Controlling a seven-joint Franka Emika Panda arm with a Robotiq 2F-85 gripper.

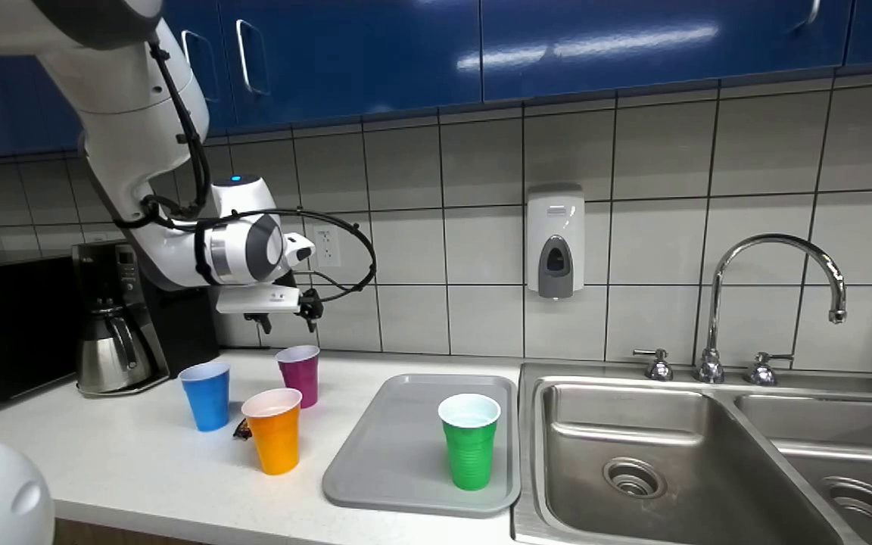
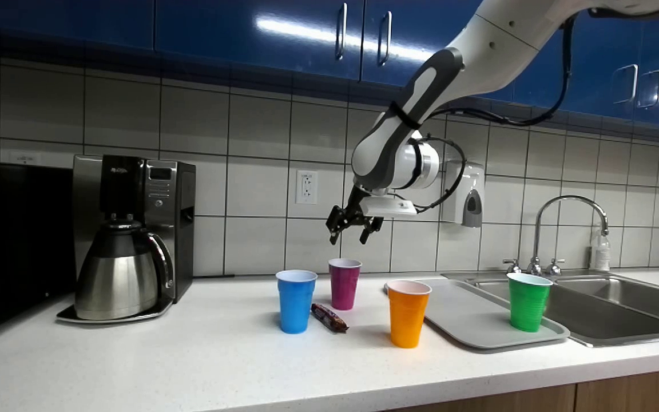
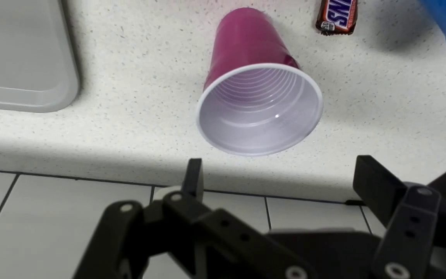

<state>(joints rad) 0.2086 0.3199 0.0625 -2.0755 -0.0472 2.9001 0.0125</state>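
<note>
Tiles (image 2: 255, 189) behind gaping, empty claw (image 3: 279, 164)

Exterior views face the wall (image 1: 485, 242), wrist view downward.

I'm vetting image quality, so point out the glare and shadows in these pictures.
In both exterior views, glare streaks the blue cabinets; in an exterior view, pale reflections band the metal sink; in the wrist view, a soft shadow darkens the counter beside the wall tiles, and tiny glints show inside the purple cup.
</note>
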